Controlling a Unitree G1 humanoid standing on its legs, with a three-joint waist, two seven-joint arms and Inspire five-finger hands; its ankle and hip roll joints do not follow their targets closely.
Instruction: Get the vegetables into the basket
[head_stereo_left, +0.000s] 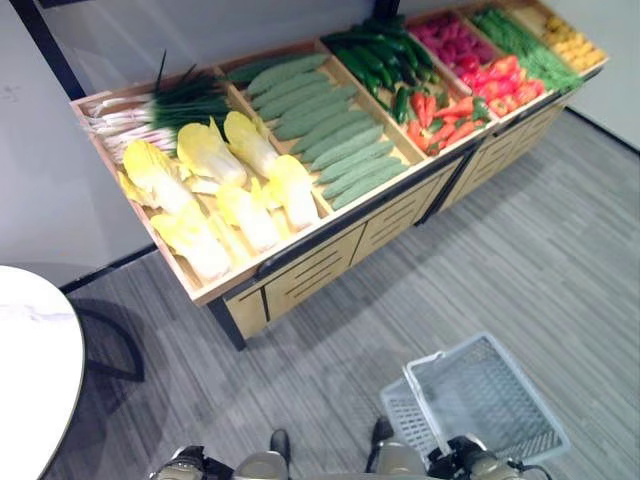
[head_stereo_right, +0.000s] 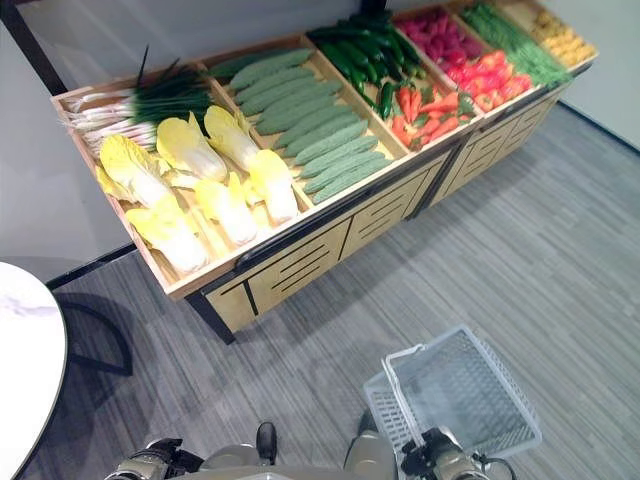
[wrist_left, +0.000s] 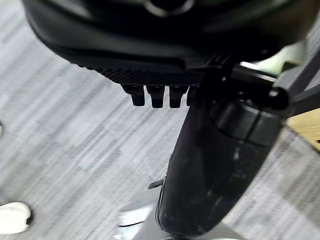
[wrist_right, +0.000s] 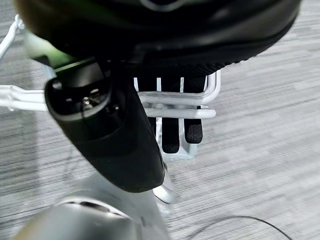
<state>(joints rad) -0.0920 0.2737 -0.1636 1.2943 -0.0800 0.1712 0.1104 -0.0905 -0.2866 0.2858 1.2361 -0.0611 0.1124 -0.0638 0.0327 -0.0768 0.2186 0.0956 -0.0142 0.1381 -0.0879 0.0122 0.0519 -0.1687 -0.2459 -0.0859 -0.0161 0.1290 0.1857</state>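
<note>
Right hand (wrist_right: 170, 125): fingers hooked round the basket (head_stereo_left: 480, 395) handle.
Left hand (wrist_left: 155, 92): open, holding nothing.
Vegetables: cabbages (head_stereo_left: 200, 185), cucumbers (head_stereo_left: 330, 130) on the stand (head_stereo_left: 330, 255).

Grey wood-grain plank flooring (head_stereo_left: 520, 260) runs across the room. Against a pale wall (head_stereo_left: 60, 190) stands a long wooden display stand (head_stereo_left: 330, 250) — light timber with dark trim and slatted front panels, its sloped top split into compartments. At the left, a round white table (head_stereo_left: 30, 350) stands near the stand — a dark curved base (head_stereo_left: 115, 345) beneath it.
</note>
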